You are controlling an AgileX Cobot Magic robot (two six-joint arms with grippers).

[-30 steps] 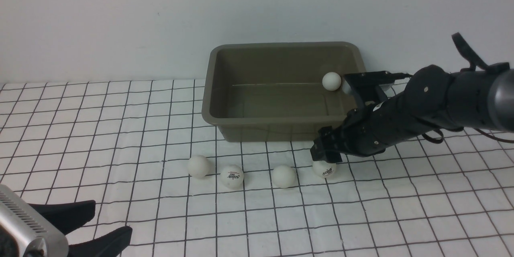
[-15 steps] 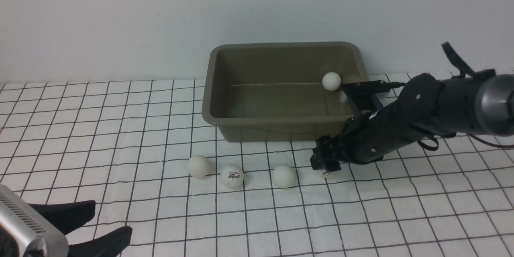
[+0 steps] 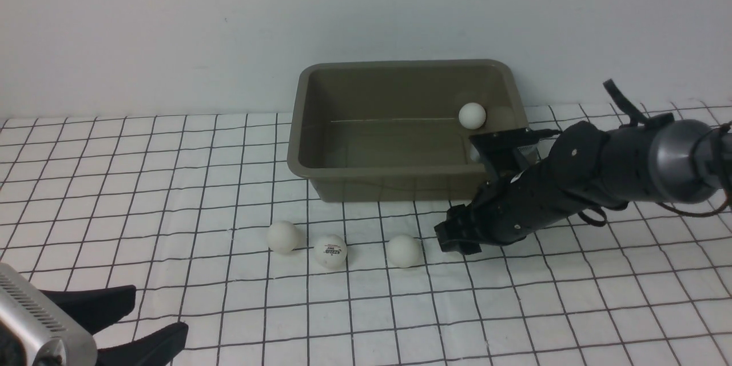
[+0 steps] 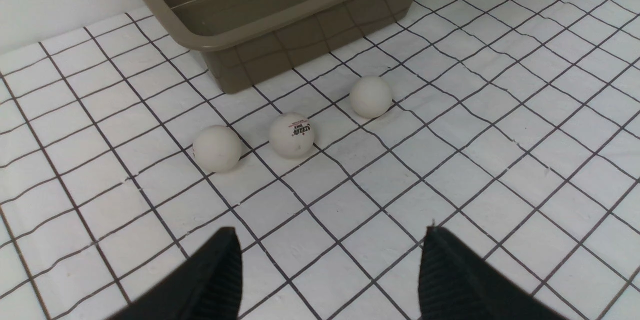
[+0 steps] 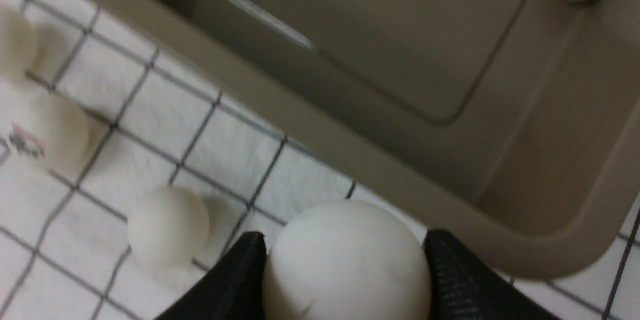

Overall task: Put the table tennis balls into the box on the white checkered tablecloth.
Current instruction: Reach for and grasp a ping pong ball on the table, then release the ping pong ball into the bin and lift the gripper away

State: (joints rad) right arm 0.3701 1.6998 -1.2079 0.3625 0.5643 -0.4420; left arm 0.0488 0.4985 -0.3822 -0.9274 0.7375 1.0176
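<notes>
Starting at the near left: the black left gripper is held well above the white checkered tablecloth, fingers spread wide with only bare cloth between them, gripping nothing. Three small matte white table tennis balls lie in a loose row on the cloth, on the near side of the box. The leftmost ball comes first. The middle ball is just beside it, a dark-and-red printed logo facing up. The third ball is further right, apart from those two. The rectangular olive-brown plastic box stands behind the row toward the far wall. A fourth ball, also white, rests inside it at the far right corner. Right of the row, just off the box's near right corner, the black right gripper is raised well above the cloth, fingers clamped on a fifth ball. This ball is hidden in the front view, but it is lifted clear of the cloth.
</notes>
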